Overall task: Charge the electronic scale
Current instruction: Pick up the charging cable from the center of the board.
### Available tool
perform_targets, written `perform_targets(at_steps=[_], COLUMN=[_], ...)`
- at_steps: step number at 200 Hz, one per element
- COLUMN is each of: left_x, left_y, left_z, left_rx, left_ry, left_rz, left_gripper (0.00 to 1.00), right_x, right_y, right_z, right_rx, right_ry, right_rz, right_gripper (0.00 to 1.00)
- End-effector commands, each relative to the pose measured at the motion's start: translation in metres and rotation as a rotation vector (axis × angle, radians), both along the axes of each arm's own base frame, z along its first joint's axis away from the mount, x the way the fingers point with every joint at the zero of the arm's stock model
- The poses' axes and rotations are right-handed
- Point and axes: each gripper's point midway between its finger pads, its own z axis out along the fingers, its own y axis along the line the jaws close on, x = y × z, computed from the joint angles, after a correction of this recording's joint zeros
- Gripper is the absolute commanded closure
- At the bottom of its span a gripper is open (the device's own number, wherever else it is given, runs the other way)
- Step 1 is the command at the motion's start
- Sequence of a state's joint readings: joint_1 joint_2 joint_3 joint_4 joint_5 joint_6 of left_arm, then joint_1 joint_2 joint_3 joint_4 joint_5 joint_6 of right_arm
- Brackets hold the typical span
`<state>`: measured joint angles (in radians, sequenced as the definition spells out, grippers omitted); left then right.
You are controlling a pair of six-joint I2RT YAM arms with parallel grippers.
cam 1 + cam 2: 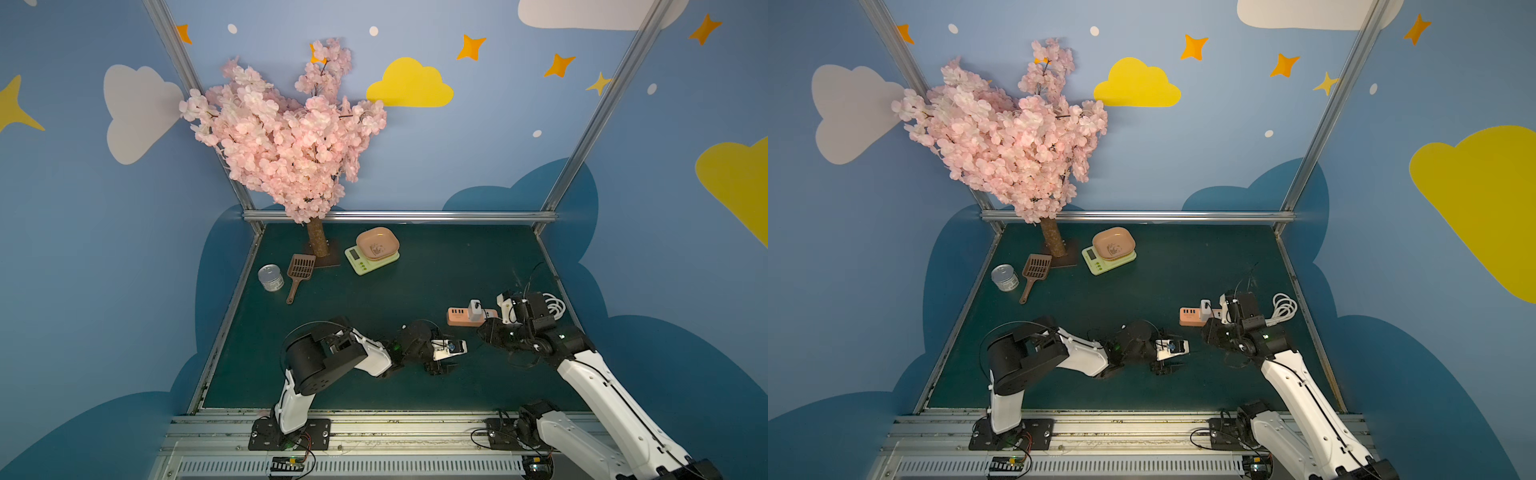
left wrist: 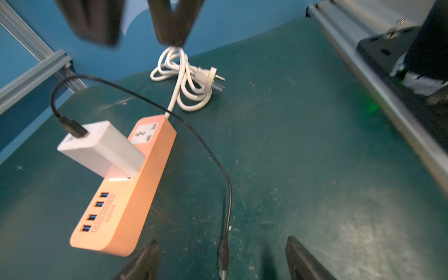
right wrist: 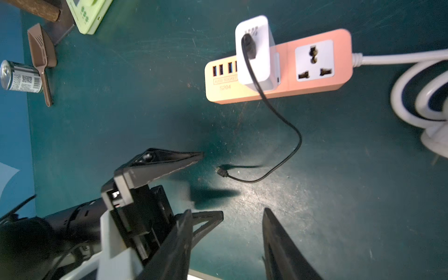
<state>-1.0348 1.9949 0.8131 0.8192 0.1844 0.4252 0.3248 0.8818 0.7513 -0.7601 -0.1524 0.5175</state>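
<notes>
The left gripper (image 2: 221,242) and right gripper (image 2: 141,43) are both released, empty, beside the power strip (image 2: 135,194); the scale (image 1: 365,266) sits well beyond it, so the short cable (image 2: 72,126) may tug the charger (image 2: 101,148) loose if pulled across.

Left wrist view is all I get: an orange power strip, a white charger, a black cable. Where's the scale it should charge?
Observer: The scale sits at the far side of the table, next to the tree trunk.
Operator: Anything on it?
Observer: A pink dish rests on top.
Operator: Is the cable plugged in there?
Observer: No; the black cable ends on the table, a long way short of the scale.
</notes>
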Motion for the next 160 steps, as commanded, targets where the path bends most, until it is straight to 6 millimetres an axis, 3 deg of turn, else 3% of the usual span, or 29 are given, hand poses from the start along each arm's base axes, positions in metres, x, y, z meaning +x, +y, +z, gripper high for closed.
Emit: perform_targets(at_steps=[1,46,62,160], left_x=[0.008,0.013,0.015,0.020], left_y=[-0.005,-0.004,-0.003,-0.004], left_z=[-0.007,-0.027,-0.029,-0.039], left_rx=[0.003,0.062,0.075,0.097], left_ry=[0.013,0.064,0.087,0.162], left_rz=[0.029,0.043,0.046,0.045], left_gripper=[0.22,0.37,0.47,0.79], right_x=[0.009,0.014,0.015,0.014], right_y=[-0.004,-0.002,-0.001,0.010], right_z=[0.003,0.005,0.006,0.006], right_rx=[-0.009,0.012,0.016,0.073], right_ry=[-0.035,-0.038,-0.040,-0.060], right_rz=[-0.014,0.000,0.003,0.073], right_gripper=[0.55,0.61,0.62,0.71])
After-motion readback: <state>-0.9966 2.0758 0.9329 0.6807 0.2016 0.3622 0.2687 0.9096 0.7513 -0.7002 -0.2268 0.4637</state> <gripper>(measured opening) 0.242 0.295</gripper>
